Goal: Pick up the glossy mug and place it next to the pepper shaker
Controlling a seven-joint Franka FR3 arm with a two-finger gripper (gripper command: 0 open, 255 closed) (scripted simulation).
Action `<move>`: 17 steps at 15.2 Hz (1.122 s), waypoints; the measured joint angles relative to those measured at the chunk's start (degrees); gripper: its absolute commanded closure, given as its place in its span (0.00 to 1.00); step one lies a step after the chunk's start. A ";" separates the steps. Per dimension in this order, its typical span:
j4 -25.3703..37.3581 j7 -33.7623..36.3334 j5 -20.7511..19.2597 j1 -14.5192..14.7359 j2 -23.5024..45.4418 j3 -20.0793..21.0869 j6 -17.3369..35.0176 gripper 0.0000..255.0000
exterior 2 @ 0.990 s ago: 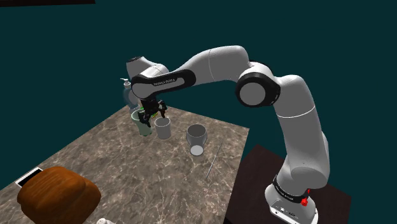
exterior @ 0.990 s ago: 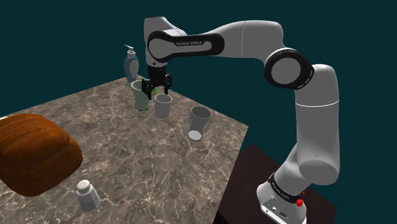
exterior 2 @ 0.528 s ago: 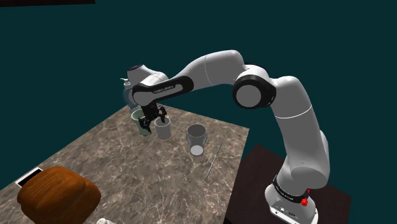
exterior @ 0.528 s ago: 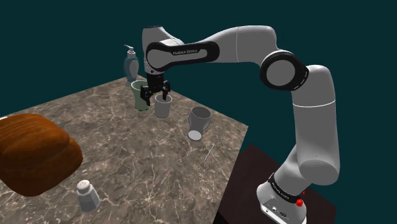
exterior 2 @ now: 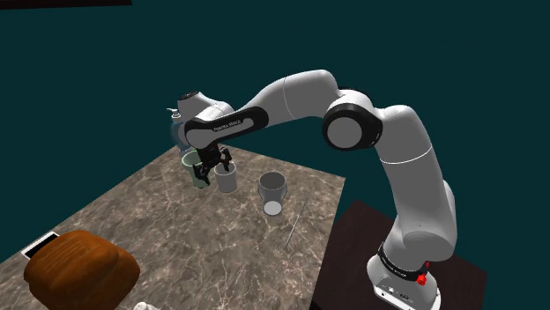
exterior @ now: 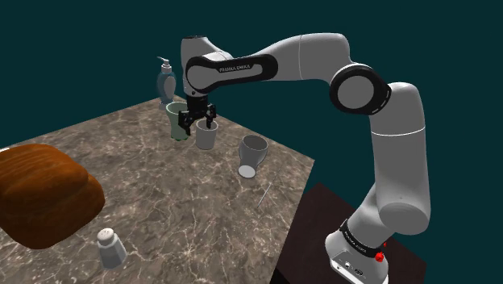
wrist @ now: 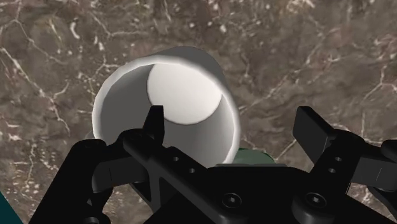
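A white glossy mug (exterior: pixel 207 135) (exterior 2: pixel 226 179) stands upright near the far edge of the marble table (exterior: pixel 169 194). My gripper (exterior: pixel 199 123) (exterior 2: pixel 212 167) is open and low over it. In the wrist view one fingertip (wrist: pixel 154 121) sits over the white mug's (wrist: pixel 172 95) mouth and the other (wrist: pixel 312 127) stands outside its wall, neither clasping it, with my gripper (wrist: pixel 232 124) spanning that wall. A green mug (exterior: pixel 175 119) (wrist: pixel 254 157) stands right beside it. The pale pepper shaker (exterior: pixel 111 246) stands at the table's near edge.
A tilted grey goblet (exterior: pixel 252 153) (exterior 2: pixel 272 191) stands close to the white mug, with a thin stick (exterior: pixel 264 194) beyond it. A soap dispenser (exterior: pixel 166 81) is at the far corner. A large brown loaf (exterior: pixel 44 194) (exterior 2: pixel 79 269) lies near the shaker.
The gripper has come down from just above the cups to the white mug's rim. Over the last half second it barely moved, and its fingers stayed open.
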 measured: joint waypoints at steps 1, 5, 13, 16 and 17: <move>0.00 0.00 0.00 0.00 0.00 0.00 0.00 1.00; -0.01 0.00 0.00 0.00 0.01 0.00 0.00 1.00; 0.87 -0.07 0.11 0.06 -0.48 0.08 -1.35 1.00; 2.60 -0.34 0.23 0.06 -0.77 0.11 -3.33 1.00; 2.91 -0.39 0.28 0.06 -1.05 0.14 -3.93 1.00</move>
